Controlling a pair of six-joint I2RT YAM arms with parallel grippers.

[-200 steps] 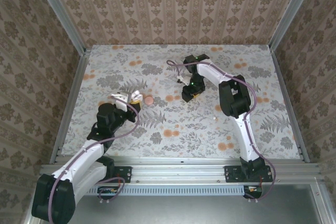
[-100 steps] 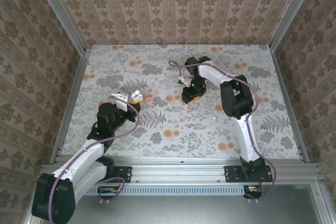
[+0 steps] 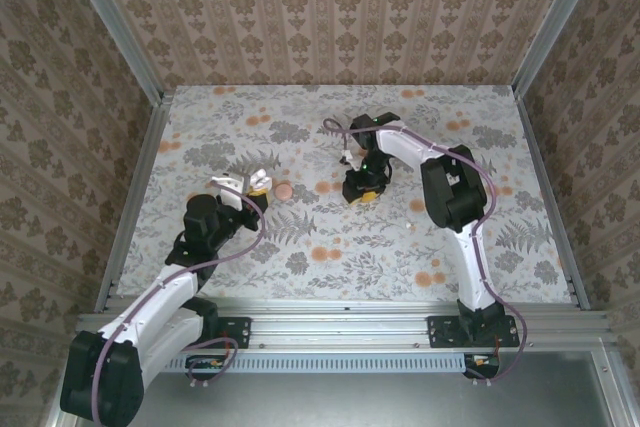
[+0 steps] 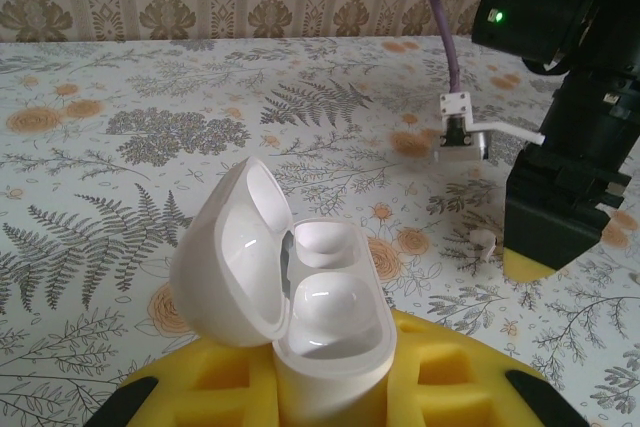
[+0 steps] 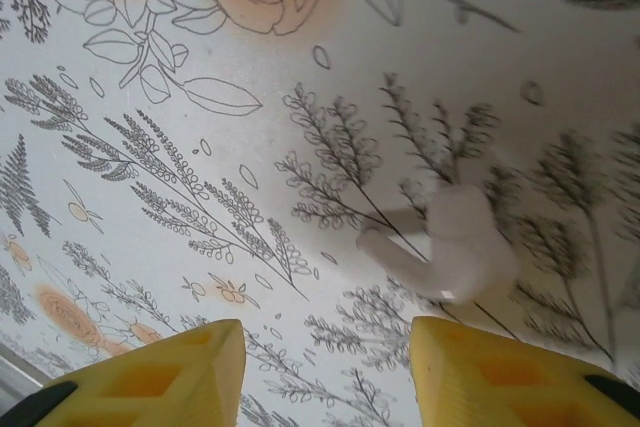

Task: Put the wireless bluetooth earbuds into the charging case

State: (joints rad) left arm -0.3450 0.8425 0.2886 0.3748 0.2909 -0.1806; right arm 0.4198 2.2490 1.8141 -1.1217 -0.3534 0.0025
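Observation:
My left gripper [image 3: 254,185] is shut on the charging case [image 4: 325,332], which stands upright between the yellow pads [image 4: 455,387] with its lid [image 4: 225,257] swung open to the left. Its glossy white wells face up; I cannot tell whether anything sits in them. My right gripper [image 3: 362,191] points down at the table mid-field. In the right wrist view an earbud [image 5: 455,247] lies on the floral cloth just beyond the right yellow fingertip [image 5: 500,372]. The right gripper [image 5: 325,372] is open with bare cloth between its fingers. The same earbud [image 4: 484,243] lies beside the right gripper's black finger [image 4: 555,212].
A round pinkish-orange disc [image 3: 285,190] lies between the two grippers. A small whitish piece [image 3: 416,205] lies right of the right gripper, near its forearm. Patterned walls with metal rails [image 3: 135,197] bound the table on three sides.
The right gripper has moved slightly toward the near side over the earbud, its fingers a little closer together. The left arm and the case have stayed still.

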